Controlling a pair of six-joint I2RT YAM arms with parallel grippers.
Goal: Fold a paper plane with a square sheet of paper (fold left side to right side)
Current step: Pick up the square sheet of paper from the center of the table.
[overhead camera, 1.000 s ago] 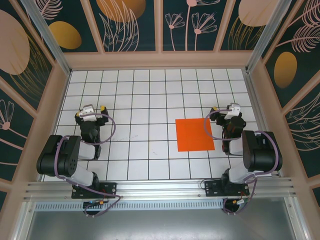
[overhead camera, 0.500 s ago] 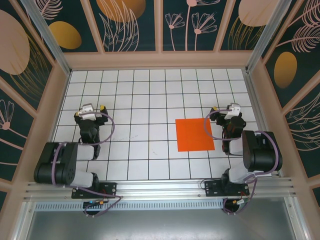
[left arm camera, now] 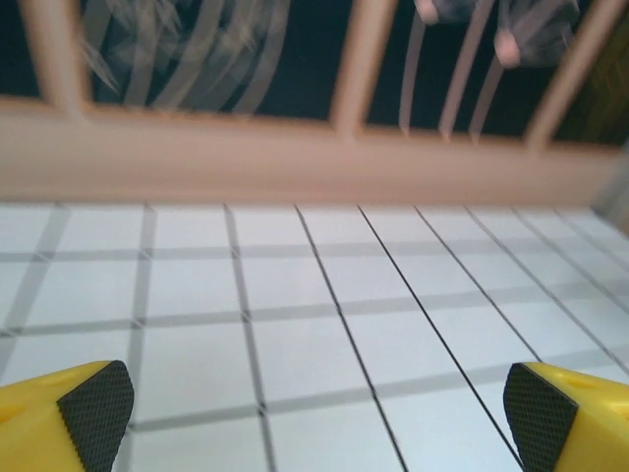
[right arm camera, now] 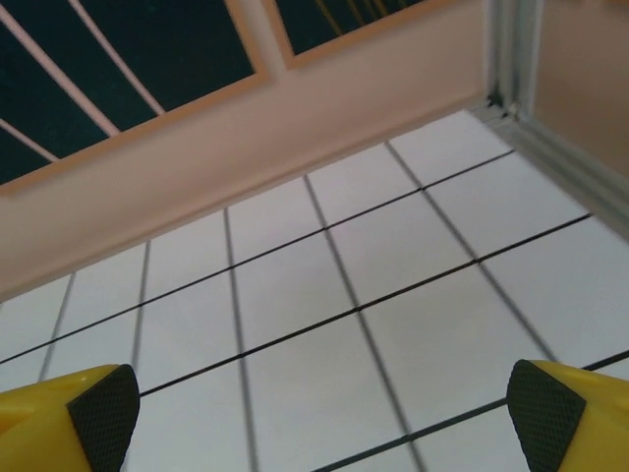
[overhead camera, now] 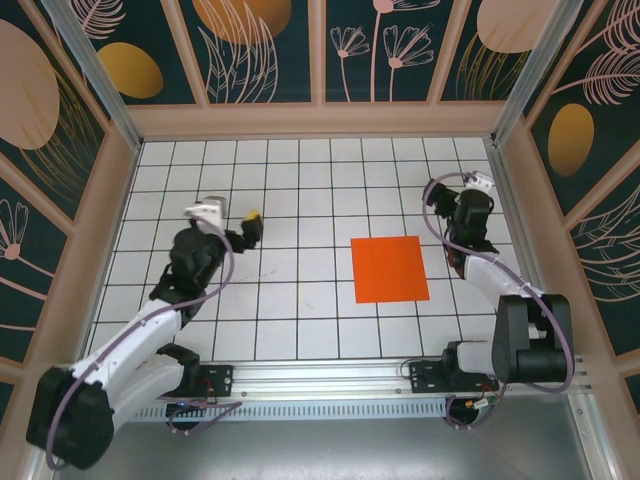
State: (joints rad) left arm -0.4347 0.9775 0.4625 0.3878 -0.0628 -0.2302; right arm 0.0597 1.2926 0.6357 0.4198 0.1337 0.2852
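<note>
The square sheet of paper is bright orange and lies flat on the gridded table, right of centre. In the top view my left gripper hovers over the left-centre tiles, well left of the sheet, with one yellow fingertip showing. My right gripper is just beyond the sheet's far right corner, near the right wall. In the left wrist view the left gripper is open, with bare tiles between its black pads. The right wrist view shows the right gripper open over bare tiles too.
Pinkish wooden walls close in the white gridded table on three sides. The right wall's metal corner post stands close ahead of the right gripper. Both arm bases sit at the near edge.
The left arm has unfolded and reached forward and right toward the table's middle. The right arm has stretched toward the back right. The orange sheet has not moved.
</note>
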